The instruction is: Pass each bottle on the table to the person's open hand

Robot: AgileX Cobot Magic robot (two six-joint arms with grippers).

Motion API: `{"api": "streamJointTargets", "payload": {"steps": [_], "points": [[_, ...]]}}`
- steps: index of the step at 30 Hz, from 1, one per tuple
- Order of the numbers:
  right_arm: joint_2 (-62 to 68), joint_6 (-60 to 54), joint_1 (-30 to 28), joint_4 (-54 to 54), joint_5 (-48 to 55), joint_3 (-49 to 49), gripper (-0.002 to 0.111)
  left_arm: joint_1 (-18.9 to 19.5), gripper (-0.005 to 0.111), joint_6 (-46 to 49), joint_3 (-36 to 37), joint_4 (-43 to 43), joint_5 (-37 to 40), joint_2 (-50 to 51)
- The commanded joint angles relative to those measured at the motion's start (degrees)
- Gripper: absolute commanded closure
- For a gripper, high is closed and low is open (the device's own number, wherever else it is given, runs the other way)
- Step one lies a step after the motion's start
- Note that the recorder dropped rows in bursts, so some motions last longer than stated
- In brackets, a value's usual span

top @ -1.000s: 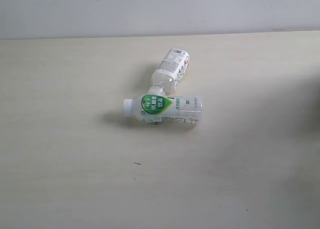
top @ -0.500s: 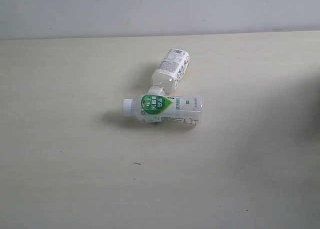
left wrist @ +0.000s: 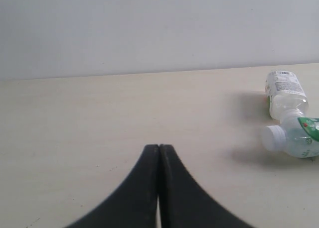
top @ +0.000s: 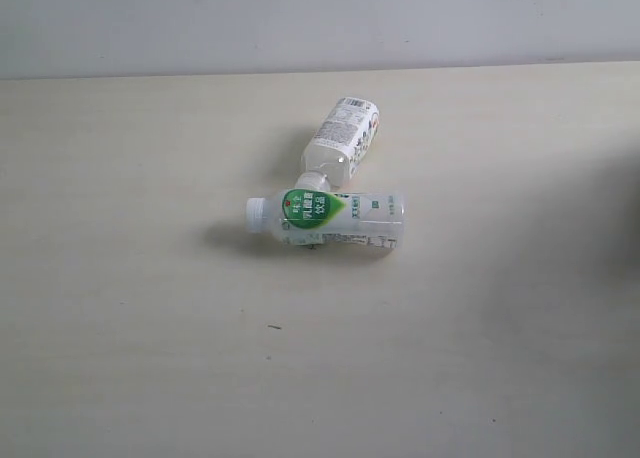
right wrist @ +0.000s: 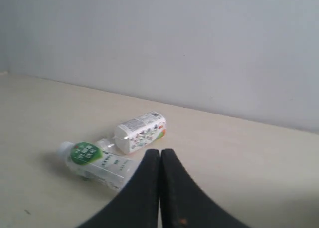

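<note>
Change: nothing I can spot against the last second. Both bottles lie where they lay, and neither arm enters the exterior view.
Meaning: I judge that no pickup has begun, so both handovers are still to do.
Front bottle: the green-label bottle [top: 335, 220] lies on its side near the middle of the table [top: 120, 358]. Its long axis runs left to right across the exterior view, white cap pointing left, base right.
Rear bottle: the second bottle [top: 343, 136], whitish with a printed label, also lies on its side just behind. Its axis is diagonal, base toward the far right, neck slanting down until it appears to touch the front one's shoulder.
Left: the left gripper [left wrist: 158, 147] has its fingers pressed together on nothing, with the bottles off to the right.
Right: the right gripper [right wrist: 160, 151] is clenched too and empty, both bottles ahead of it.
Receiver: I see no open hand in any view.
</note>
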Motion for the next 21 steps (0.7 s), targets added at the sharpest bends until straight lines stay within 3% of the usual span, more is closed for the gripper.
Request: {"api": "streamJointTargets", "payload": {"steps": [1, 8, 14, 21], "points": [[-0.20, -2.83, 0.21, -6.53, -0.39, 0.25, 0.108, 0.10, 0.107, 0.08, 0.19, 0.28, -0.22, -0.36], [-0.20, 1.17, 0.21, -2.00, -0.39, 0.25, 0.108, 0.10, 0.107, 0.08, 0.19, 0.28, -0.22, -0.36], [-0.20, -2.45, 0.21, -5.30, -0.39, 0.25, 0.108, 0.10, 0.107, 0.08, 0.19, 0.28, -0.22, -0.36], [-0.20, -1.92, 0.21, 0.40, -0.39, 0.25, 0.108, 0.10, 0.107, 0.08, 0.19, 0.28, -0.22, -0.36]]}}
